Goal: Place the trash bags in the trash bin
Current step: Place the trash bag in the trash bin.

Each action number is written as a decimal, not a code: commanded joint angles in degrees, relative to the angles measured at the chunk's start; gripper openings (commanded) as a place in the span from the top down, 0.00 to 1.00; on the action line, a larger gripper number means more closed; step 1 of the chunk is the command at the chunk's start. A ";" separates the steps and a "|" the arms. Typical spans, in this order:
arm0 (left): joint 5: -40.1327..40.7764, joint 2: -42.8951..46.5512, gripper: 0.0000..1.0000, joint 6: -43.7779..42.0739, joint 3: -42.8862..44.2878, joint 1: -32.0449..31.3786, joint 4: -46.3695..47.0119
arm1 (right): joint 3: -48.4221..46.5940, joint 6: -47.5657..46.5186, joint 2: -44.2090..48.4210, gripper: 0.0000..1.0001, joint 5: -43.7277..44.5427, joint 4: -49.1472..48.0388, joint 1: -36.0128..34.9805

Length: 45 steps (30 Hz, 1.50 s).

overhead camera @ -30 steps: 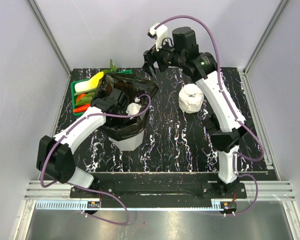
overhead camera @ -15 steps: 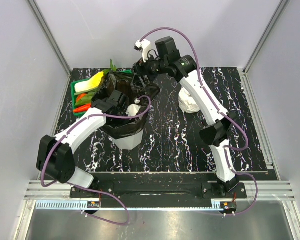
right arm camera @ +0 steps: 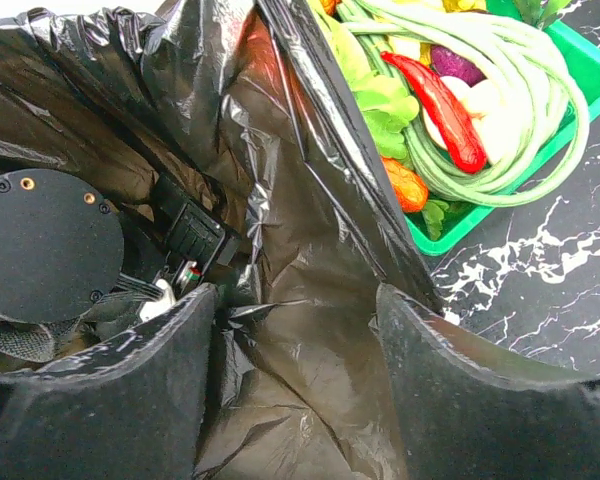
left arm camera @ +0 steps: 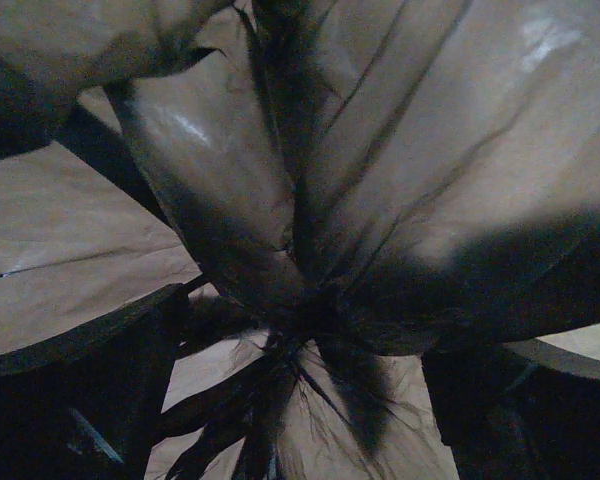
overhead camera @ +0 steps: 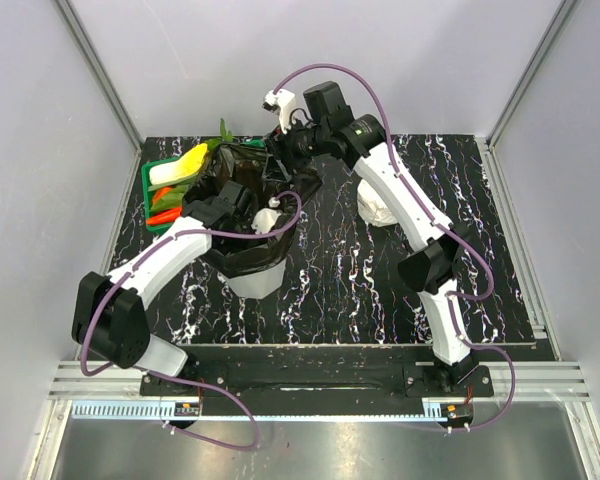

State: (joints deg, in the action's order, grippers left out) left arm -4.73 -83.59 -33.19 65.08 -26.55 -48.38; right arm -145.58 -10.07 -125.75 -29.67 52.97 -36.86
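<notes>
Status: lining of the bin in hand. The trash bag (overhead camera: 238, 195) sits inside the trash bin (overhead camera: 257, 286), left of centre, its mouth slumped over the rim. My left gripper (left arm camera: 300, 420) is down inside, fingers spread about a gathered knot of film. My right gripper (right arm camera: 295, 400) hangs over the far edge, fingers spread, with a loose fold between them, not pinched. Next, I judge: close on that fold and draw it outward over the faceted rim. Film thin, glossy, creased; bin stiff, translucent white.
</notes>
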 commanded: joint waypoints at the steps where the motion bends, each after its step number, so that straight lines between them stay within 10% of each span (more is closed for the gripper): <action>1: 0.69 2.99 0.01 -0.82 -0.13 -0.26 1.89 | -0.41 -0.66 -0.72 0.35 -0.91 -1.20 -0.40; 23: 3.06 6.33 0.01 -0.74 0.66 -0.26 4.87 | 2.32 -1.98 -1.34 0.79 -2.23 0.03 -1.11; 45: 5.96 6.34 0.01 3.39 7.16 -0.26 7.08 | 2.14 -3.65 0.16 0.90 4.27 -0.15 -5.15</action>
State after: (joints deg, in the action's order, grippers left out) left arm -0.91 -75.26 -31.90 67.00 -26.65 -42.57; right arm -143.20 -13.26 -126.76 -26.59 52.62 -40.56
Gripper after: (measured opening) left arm 0.988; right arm 0.108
